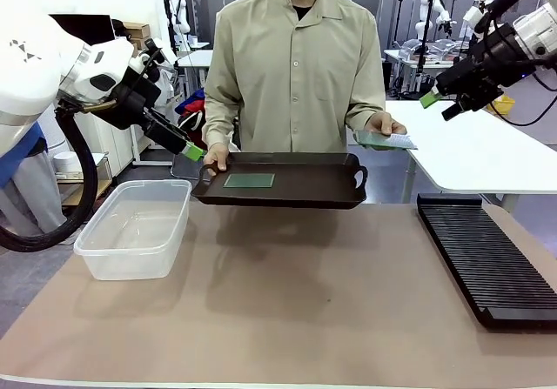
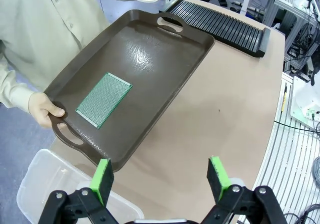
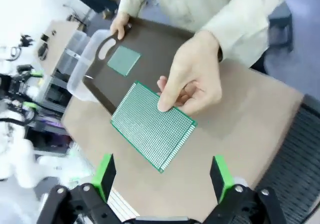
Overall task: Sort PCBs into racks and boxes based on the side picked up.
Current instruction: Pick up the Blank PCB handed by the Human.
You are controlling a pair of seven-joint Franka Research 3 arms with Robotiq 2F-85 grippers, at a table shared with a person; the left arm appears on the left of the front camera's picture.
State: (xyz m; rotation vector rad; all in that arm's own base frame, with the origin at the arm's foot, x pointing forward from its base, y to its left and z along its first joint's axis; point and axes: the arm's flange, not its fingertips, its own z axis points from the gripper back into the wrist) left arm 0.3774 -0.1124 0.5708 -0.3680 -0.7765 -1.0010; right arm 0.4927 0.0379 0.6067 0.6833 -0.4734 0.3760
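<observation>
While a person at the table's far edge holds a dark brown handled plastic tray level above it, one flat green rectangular circuit board lies in the tray near its left handle, long axis along the tray's long side, and the person's other hand holds a second green circuit board nearly flat just past the right handle. A clear rectangular plastic tub stands at the table's left edge and a long black slotted rack along its right edge, with open table between them. Both grippers hang in the air with jaws wide, gripping nothing: the left gripper at the tray's left end, the right gripper above the held board.
</observation>
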